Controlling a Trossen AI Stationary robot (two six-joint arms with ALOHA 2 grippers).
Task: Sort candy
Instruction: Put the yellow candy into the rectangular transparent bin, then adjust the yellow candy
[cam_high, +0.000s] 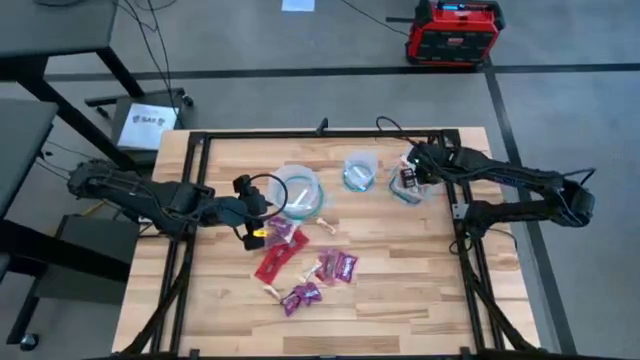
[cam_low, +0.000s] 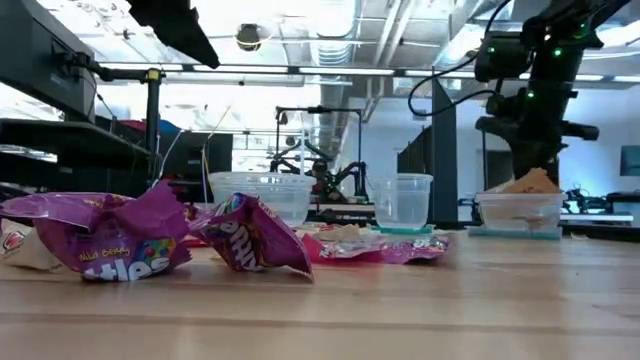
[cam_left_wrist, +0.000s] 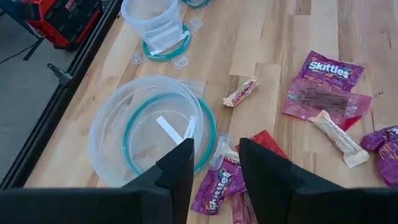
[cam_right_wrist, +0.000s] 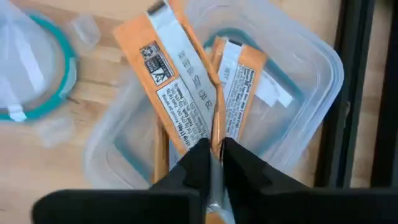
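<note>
1. Right gripper (cam_right_wrist: 214, 163): jaws nearly closed on the edge of an orange-white bar wrapper (cam_right_wrist: 180, 87), held above a rectangular clear container (cam_right_wrist: 311, 81) at the table's far right. Lower end of the wrapper hidden behind the fingers.
2. Second orange-white wrapper (cam_right_wrist: 239, 93) standing inside the same container, partly covered by the first; print on both too small to read.
3. Left gripper (cam_left_wrist: 214, 171): jaws open, nothing between them, poised over a magenta Skittles packet (cam_left_wrist: 217, 186) beside a round clear bowl (cam_left_wrist: 118, 124) with a teal rim. Packet's lower part cut off by the fingers and the frame edge.
4. Red packet (cam_left_wrist: 264, 140) just beside the magenta one, mostly hidden behind the left gripper's finger.
5. Small pale bar (cam_left_wrist: 241, 91) lying apart on the wood, near the bowl.
6. Further magenta packets (cam_left_wrist: 326, 87) and a pale wrapped bar (cam_left_wrist: 336, 134) lying farther out on the table (cam_high: 400, 290); one purple packet cut off at the frame edge.
7. Small clear cup (cam_high: 359, 170) between the bowl and the rectangular container.
8. Low view: two crumpled purple packets (cam_low: 250, 235) filling the foreground, blocking most of the candy behind them.
9. Red case (cam_high: 452, 32) on the floor beyond the table.
</note>
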